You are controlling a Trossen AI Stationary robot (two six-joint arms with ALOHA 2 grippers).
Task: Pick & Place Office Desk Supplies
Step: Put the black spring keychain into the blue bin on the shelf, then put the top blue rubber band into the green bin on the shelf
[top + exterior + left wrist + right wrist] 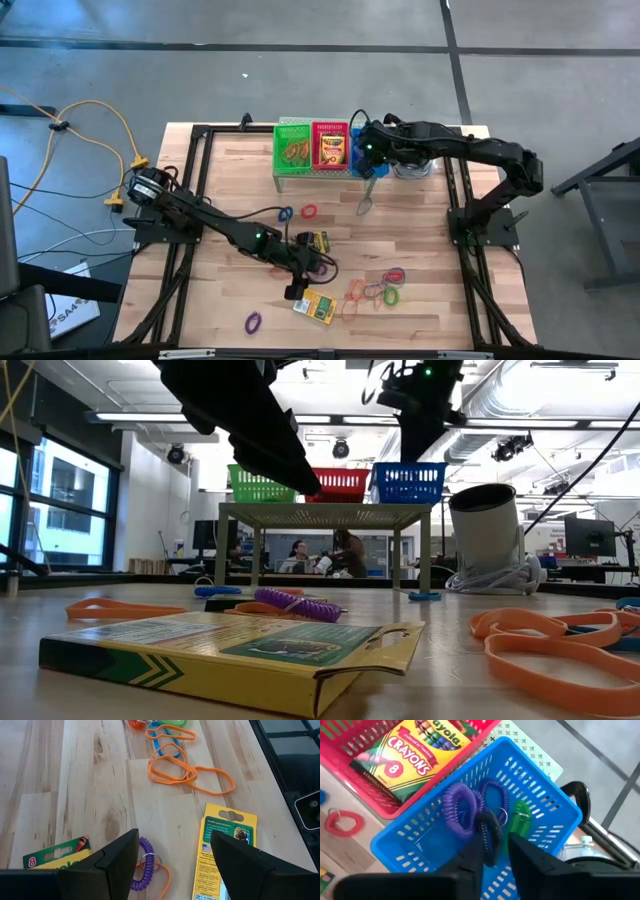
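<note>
In the left wrist view, one crayon box point(59, 856) is cut by the frame edge and partly hidden behind a finger point(107, 865). The purple coil point(145, 870) is half covered. From above, the blue basket point(362, 165) is largely masked by the right arm.

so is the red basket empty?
No, the right wrist view shows a crayon box lying inside the red basket.

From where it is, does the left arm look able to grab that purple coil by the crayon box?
Probably yes. The left hand hangs open right over the purple coil, which lies on bare wood between two crayon boxes. Nothing covers it, though an orange band is tangled with it.
</note>
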